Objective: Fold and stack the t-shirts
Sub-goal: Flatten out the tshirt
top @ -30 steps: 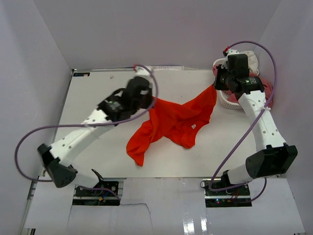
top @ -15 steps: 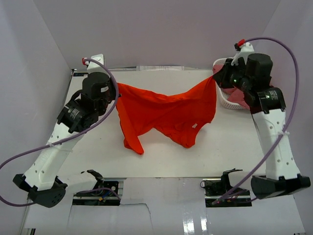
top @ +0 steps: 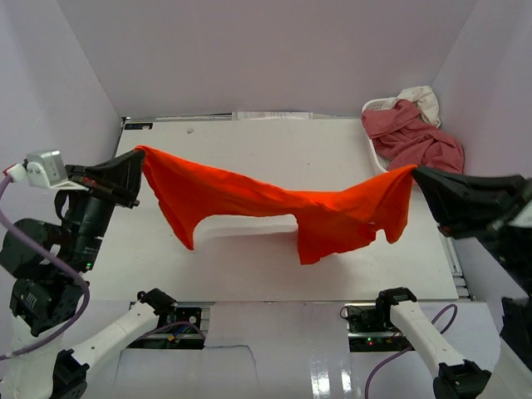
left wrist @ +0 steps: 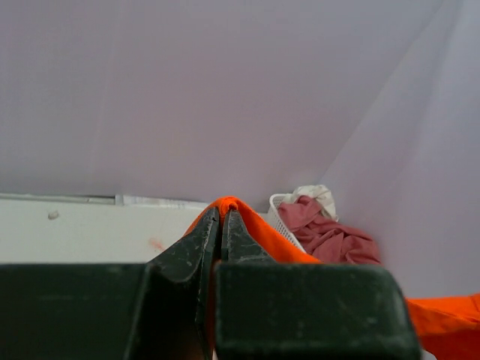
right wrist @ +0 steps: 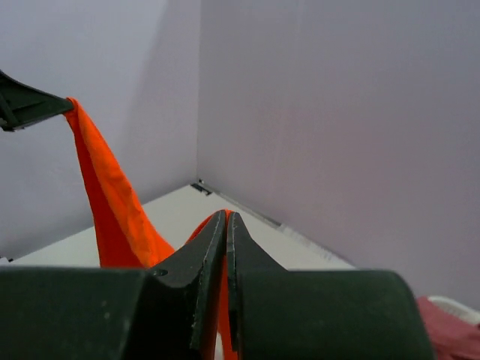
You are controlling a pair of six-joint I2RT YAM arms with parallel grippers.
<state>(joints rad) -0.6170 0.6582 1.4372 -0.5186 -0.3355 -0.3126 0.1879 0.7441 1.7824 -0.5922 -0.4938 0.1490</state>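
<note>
Left fingers (left wrist: 192, 247) and right fingers (right wrist: 211, 241) each clamp one end of the orange t-shirt (top: 274, 204), which hangs stretched above the bench (top: 249, 137). Only thin edges are pinched, so more pull may slip one free. Farther back, the pink t-shirt (top: 416, 141) lies in the basket (top: 371, 106).

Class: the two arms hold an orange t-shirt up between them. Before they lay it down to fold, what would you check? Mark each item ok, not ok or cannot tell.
1. Left gripper shut on one end of the orange t-shirt: ok.
2. Right gripper shut on the other end: ok.
3. Shirt spread smooth between the grippers: not ok; it sags and bunches in the middle.
4. Pink t-shirt and cream t-shirt out of the way, in the white basket: ok.
5. Hanging lower edge off the table: cannot tell.
</note>
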